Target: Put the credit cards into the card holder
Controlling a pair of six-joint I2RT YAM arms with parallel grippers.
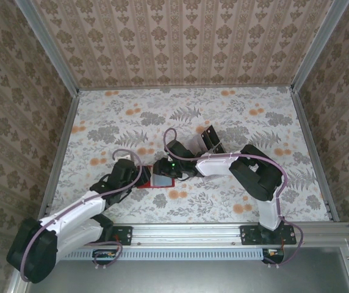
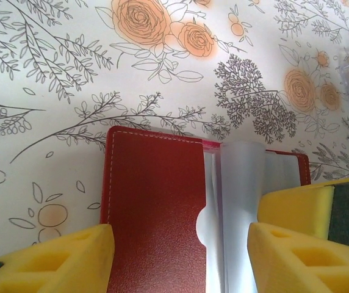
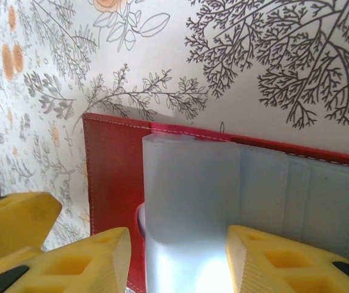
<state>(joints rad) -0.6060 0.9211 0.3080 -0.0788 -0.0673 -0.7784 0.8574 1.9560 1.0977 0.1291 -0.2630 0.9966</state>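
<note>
Closely, left claw (image 2: 180,247) and right claw (image 3: 177,253) crowd the card holder (image 2: 153,195) (open).

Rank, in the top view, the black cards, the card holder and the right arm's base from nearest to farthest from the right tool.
1. Card holder: directly under the right tool, at mid-table.
2. Black cards: further back on the table, to the right.
3. Right arm's base: at the near edge, on the right side.
</note>
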